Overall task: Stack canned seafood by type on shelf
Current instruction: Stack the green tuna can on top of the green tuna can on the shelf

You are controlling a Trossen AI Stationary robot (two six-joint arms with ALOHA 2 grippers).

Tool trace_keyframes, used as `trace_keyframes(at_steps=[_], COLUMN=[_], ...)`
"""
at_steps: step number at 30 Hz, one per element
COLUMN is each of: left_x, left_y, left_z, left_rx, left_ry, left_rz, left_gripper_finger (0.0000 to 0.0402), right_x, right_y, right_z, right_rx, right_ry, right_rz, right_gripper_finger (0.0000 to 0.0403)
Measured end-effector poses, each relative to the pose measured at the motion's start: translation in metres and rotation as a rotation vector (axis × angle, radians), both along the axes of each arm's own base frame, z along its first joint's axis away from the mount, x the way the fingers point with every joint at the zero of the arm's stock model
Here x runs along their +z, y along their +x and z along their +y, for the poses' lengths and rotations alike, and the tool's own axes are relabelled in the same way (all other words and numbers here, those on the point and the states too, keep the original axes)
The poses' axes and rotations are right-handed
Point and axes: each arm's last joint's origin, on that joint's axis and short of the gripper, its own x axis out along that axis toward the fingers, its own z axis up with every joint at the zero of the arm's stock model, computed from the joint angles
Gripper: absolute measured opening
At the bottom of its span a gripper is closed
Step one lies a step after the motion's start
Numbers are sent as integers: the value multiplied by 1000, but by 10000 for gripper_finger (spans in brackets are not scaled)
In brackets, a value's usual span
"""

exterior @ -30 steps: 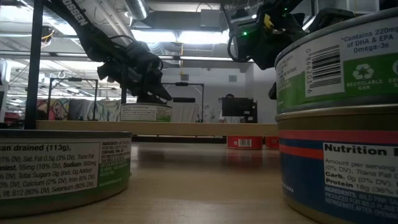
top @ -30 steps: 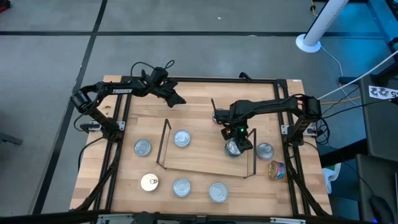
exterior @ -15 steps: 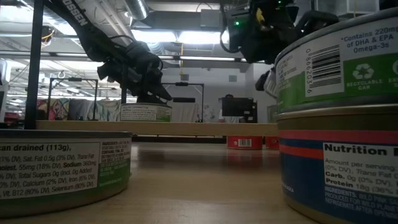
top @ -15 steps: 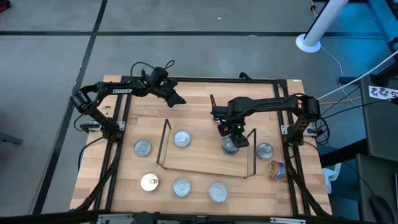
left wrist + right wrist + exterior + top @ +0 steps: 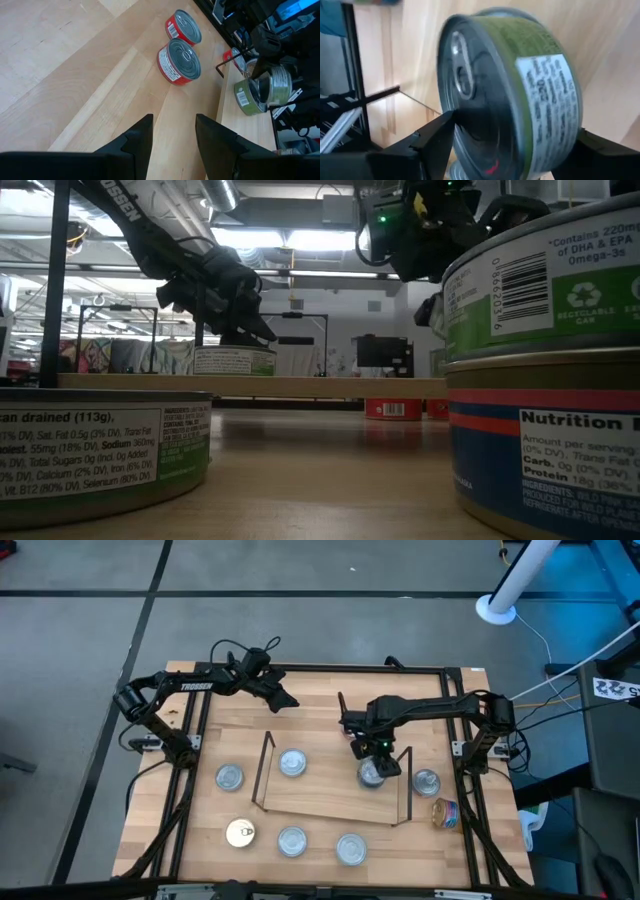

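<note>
My right gripper [image 5: 375,752] is over the right end of the shelf [image 5: 330,795] and is shut on a green-labelled, silver-topped tin [image 5: 520,90]. In the left wrist view this tin [image 5: 274,82] is tilted just above another green tin [image 5: 246,97] standing on the shelf. Whether the two touch I cannot tell. One more tin [image 5: 292,762] stands on the shelf's left end. My left gripper [image 5: 283,700] is open and waits over the table's far left part, touching nothing. My right gripper pinches the green-labelled tin between its two fingers. One finger [image 5: 437,142] is against the silver lid face [image 5: 462,85], and the other finger [image 5: 600,150] is on the opposite side. The fingers come from above. The tin sits tilted, its lid turned sideways.
Loose tins stand on the table: one [image 5: 230,777] left of the shelf, a gold-topped one [image 5: 240,832] and two silver ones [image 5: 292,840] [image 5: 350,848] near the near edge, and one [image 5: 427,782] right of the shelf beside a colourful tin on its side [image 5: 445,812]. Two red tins [image 5: 179,61] show ahead of my left gripper.
My right gripper has risen a little and shifted slightly toward the table's far edge, over the right end of the shelf, keeping the tin with it. Over the last half second it has stayed put.
</note>
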Motion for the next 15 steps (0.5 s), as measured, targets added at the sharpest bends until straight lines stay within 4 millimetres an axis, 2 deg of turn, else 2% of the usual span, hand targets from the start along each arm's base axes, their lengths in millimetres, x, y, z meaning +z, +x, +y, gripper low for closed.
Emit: trace_keyframes(at_steps=[10,15], left_x=[0,0], left_y=[0,0], left_z=[0,0], left_rx=[0,0], left_ry=[-2,-2], left_rz=[2,2], left_gripper_finger=[143,143], right_x=[0,0], right_y=[2,1], right_z=[0,-2], right_rx=[-2,3], right_ry=[12,-78], right_rz=[-18,-5], right_gripper_finger=[269,269])
